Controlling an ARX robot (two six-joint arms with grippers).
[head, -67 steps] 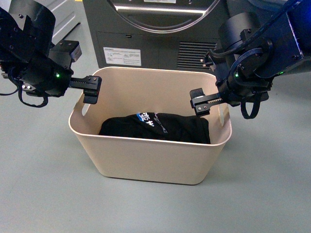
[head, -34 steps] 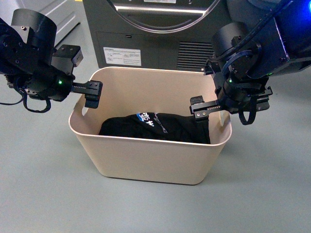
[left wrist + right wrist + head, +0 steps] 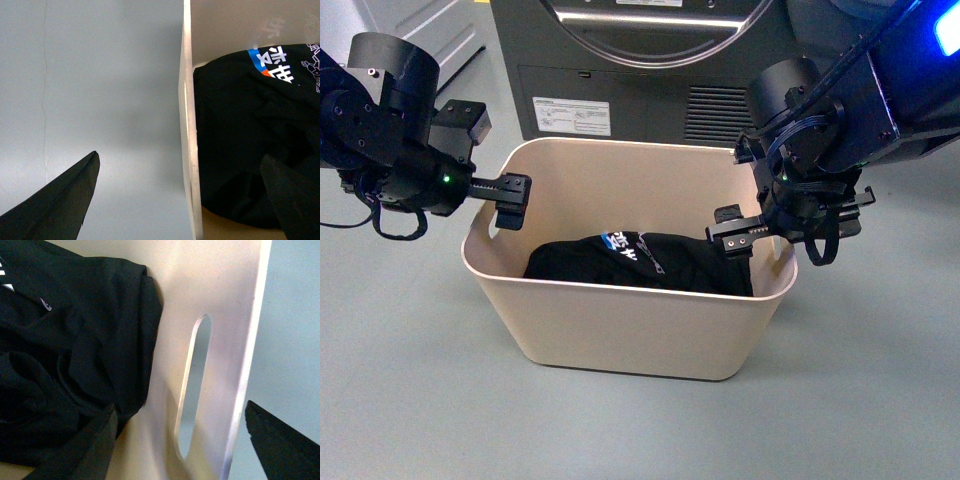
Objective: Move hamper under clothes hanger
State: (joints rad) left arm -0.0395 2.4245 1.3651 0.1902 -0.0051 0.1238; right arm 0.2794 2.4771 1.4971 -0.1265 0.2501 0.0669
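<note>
The beige hamper (image 3: 630,335) stands on the grey floor in the front view, with black clothes (image 3: 640,262) inside. My left gripper (image 3: 496,204) is open and straddles the rim of the hamper's left short end. In the left wrist view the gripper (image 3: 182,200) has the hamper wall (image 3: 187,125) between its fingers, not touching. My right gripper (image 3: 758,234) is open over the right short end. In the right wrist view the gripper (image 3: 186,442) straddles the wall with its slot handle (image 3: 192,390). The clothes hanger is out of view.
The dark grey dryer (image 3: 640,90) stands right behind the hamper, with its round door at the top edge. Grey floor (image 3: 400,380) lies open in front and to both sides. The black clothes also show in both wrist views (image 3: 250,150) (image 3: 65,350).
Both grippers have come down a little onto the hamper's short ends. The right one has also shifted slightly inward over its wall. The hamper has not moved.
</note>
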